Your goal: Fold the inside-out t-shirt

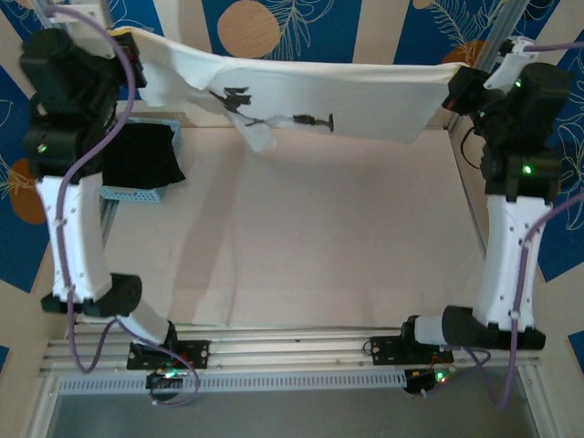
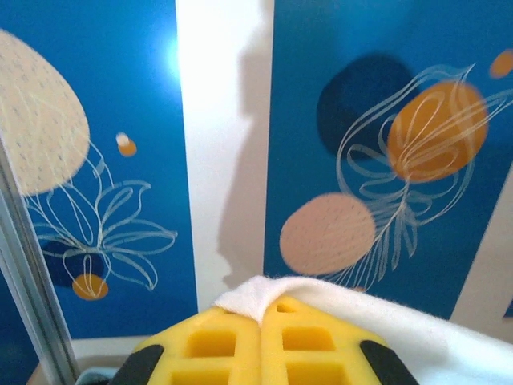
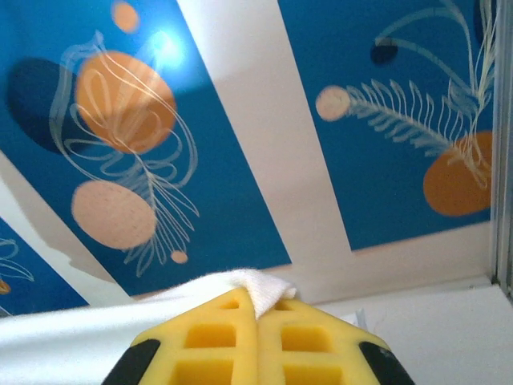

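The white inside-out t-shirt [image 1: 365, 91] hangs stretched in the air across the far side of the table, with small black printed marks near its middle. My left gripper [image 1: 130, 47] holds its left corner and my right gripper [image 1: 453, 91] holds its right corner. In the left wrist view the yellow fingers [image 2: 208, 345] are pressed together on a fold of the t-shirt [image 2: 264, 293]. In the right wrist view the yellow fingers [image 3: 216, 345] pinch a corner of the t-shirt [image 3: 260, 289], and the cloth runs off to the left.
A light blue basket [image 1: 169, 192] with a black garment [image 1: 141, 160] stands at the left, beside the left arm. The pale table top [image 1: 338, 237] stretches below the hanging cloth. A blue patterned wall [image 1: 365, 27] stands behind.
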Controlling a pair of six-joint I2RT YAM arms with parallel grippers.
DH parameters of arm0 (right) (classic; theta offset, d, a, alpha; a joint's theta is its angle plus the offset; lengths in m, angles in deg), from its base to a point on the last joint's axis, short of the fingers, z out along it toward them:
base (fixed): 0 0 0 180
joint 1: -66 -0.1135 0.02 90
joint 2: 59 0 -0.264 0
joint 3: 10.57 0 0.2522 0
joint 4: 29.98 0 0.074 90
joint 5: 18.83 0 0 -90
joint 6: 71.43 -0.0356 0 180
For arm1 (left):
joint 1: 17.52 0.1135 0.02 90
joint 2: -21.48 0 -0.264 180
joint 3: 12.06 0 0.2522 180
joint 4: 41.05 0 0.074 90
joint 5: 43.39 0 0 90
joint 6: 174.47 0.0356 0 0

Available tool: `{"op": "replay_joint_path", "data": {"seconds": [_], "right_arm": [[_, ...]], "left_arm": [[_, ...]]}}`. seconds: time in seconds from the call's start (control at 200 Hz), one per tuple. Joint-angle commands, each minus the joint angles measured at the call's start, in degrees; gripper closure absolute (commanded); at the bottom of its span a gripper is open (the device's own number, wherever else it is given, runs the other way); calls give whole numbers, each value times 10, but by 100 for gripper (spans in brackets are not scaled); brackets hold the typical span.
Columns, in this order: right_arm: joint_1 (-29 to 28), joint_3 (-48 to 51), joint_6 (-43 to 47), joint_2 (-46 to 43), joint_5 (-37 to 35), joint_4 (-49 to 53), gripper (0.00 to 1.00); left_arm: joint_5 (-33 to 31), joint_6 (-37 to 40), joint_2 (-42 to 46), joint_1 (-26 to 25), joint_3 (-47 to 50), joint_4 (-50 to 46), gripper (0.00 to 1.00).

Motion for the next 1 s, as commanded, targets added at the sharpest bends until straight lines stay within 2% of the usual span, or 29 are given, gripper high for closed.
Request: {"op": "replay_joint_path", "data": {"seconds": [0.0, 0.2, 0.38, 0.595, 0.805, 0.835, 0.875, 0.91, 0.965, 0.995], "right_arm": [[6, 14, 14, -67, -4, -14, 96], [6, 21, 18, -142, -10, -3, 95], [7, 13, 27, -131, -20, -10, 95], [1, 25, 40, -39, -32, -32, 95], [-25, 80, 38, 110, -40, -116, 95], [-29, 86, 37, 140, -45, -135, 95], [-32, 82, 36, 186, -49, -153, 93], [-34, 69, 34, 235, -54, -166, 91], [-35, 19, 25, 322, -63, -155, 85], [-34, -26, 20, 375, -67, -132, 80]], "left_arm": [[13, -15, 88, 11, 55, 61, 100], [34, -23, 184, 11, 130, 92, 100], [18, -6, 140, 11, 120, 91, 100], [11, 8, 13, 11, 104, 100, 100], [37, -7, -159, 11, 104, 133, 99], [48, -14, -191, 12, 103, 144, 97], [59, -24, -235, 11, 96, 161, 87], [74, -35, -281, 11, 78, 171, 83], [93, -59, -364, 10, 12, 164, 79], [103, -73, -416, 10, -42, 151, 73]]}}
